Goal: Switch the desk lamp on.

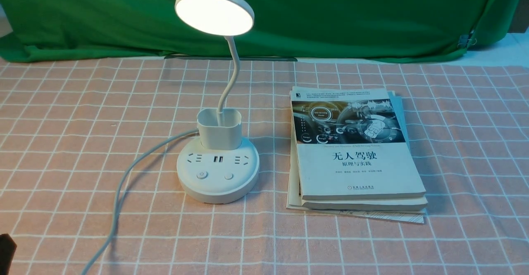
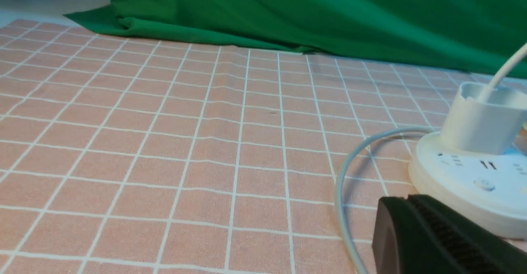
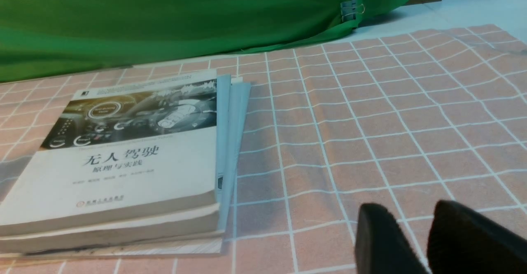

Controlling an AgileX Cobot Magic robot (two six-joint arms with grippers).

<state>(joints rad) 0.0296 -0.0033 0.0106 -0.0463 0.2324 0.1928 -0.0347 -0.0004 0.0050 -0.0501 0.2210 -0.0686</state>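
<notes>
The white desk lamp [image 1: 218,171] stands left of centre, and its round disc head [image 1: 214,10] glows brightly. On the base sit a power button [image 1: 201,175] and a second button [image 1: 228,176], with sockets and a cup holder [image 1: 219,128] behind them. A grey cord [image 1: 124,180] trails off toward the near left. My left gripper [image 2: 405,200] is shut and empty, well above the cloth to the near left of the lamp base [image 2: 465,183]; only a dark tip of it [image 1: 5,248] shows in the front view. My right gripper [image 3: 411,214] is open with nothing in it, above bare cloth.
A stack of books [image 1: 355,151] lies right of the lamp, also in the right wrist view as books [image 3: 123,158]. A pink checked tablecloth [image 1: 82,122] covers the table. A green cloth backdrop [image 1: 330,14] closes the far edge.
</notes>
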